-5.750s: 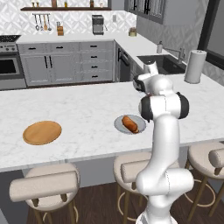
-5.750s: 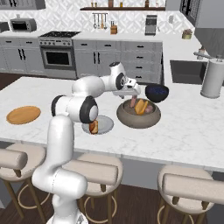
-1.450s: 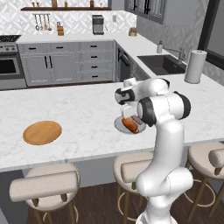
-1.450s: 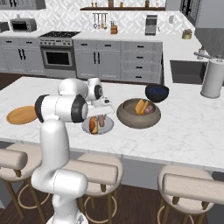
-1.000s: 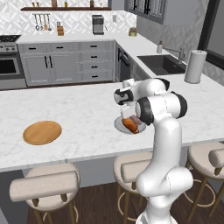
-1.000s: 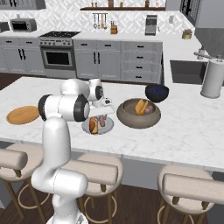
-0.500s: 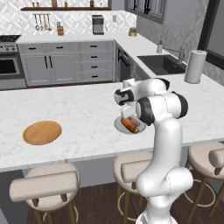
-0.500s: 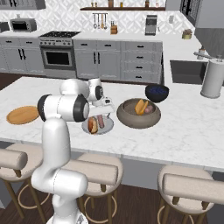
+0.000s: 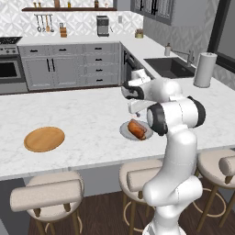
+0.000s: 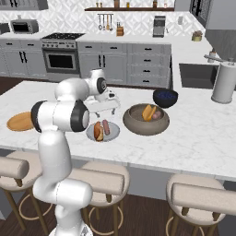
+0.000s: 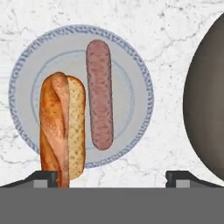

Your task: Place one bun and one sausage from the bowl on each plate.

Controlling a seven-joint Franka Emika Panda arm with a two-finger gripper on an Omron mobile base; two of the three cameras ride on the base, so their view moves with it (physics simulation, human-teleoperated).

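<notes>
**Open gripper above the filled grey plate**

In the hand view the bowl (image 11: 205,100) edges in at 3 o'clock. The light grey plate (image 11: 131,65) lies centre-left, carrying a bun (image 11: 61,122) at 8 o'clock and a sausage (image 11: 99,94) just beside it. The gripper (image 11: 112,179), jaws spread and empty, hangs over them at 6 o'clock

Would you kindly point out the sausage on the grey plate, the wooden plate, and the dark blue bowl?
sausage (image 11: 99,94), hand view, middle of its length.
wooden plate (image 9: 44,138), left base view, centre of its bare top.
dark blue bowl (image 10: 165,98), right base view, outer wall.
</notes>
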